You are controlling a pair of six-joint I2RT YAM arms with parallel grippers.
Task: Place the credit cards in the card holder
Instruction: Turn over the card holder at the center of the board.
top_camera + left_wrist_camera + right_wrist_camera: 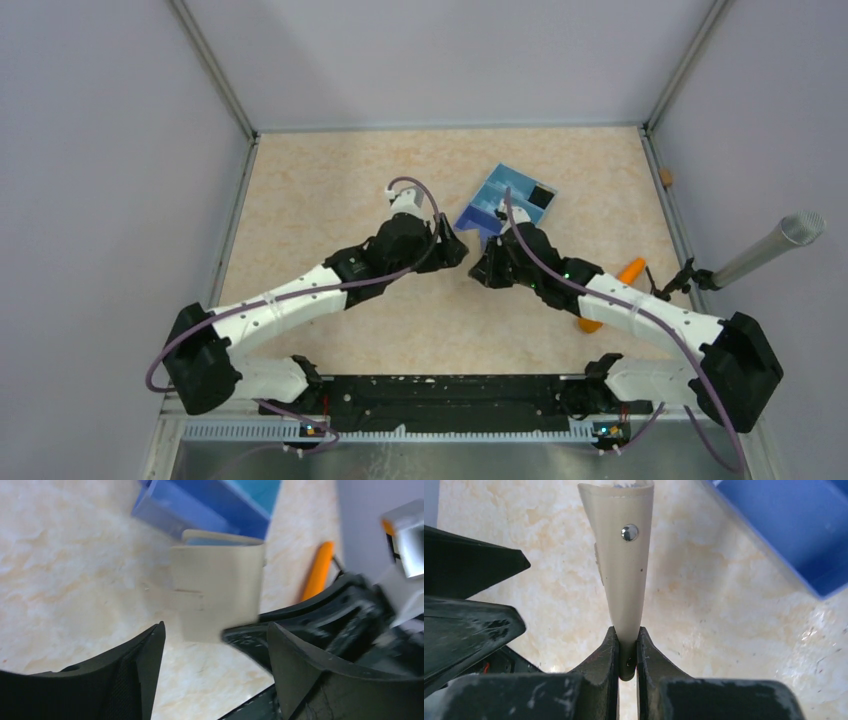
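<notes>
Card holder (624, 570), a small flat beige sleeve of two thin overlapping flaps with a metal snap stud (629, 532) on one face, shown at the pick-up stage.

Nearest, the right hand (626, 650) has its two black fingers pressed together on the sleeve's narrow lower edge. It carries the card holder just in front of the tray and, as far as can be judged, off the pale marbled worktop (330, 190). The left hand (216, 630) stands just beside it, fingers spread wide and pinching nothing.

From the pinch the flaps widen into a wedge, so the far end gapes. This suggests a light, pliable item that yields and could swivel or slip in a narrow grip. The closed lower edge looks the soundest hold, since it leaves the mouth free. A second hold, if wanted, is likely best on one side edge, clear of the stud and the opening.

A pale blue strip (215, 541) shows at the mouth. Whether it is one of the thin light-blue credit cards or the tray behind cannot be told.

Beyond lie the blue plastic three-compartment tray (480, 205) and, to the right, an orange stick-like tool (318, 570).
</notes>
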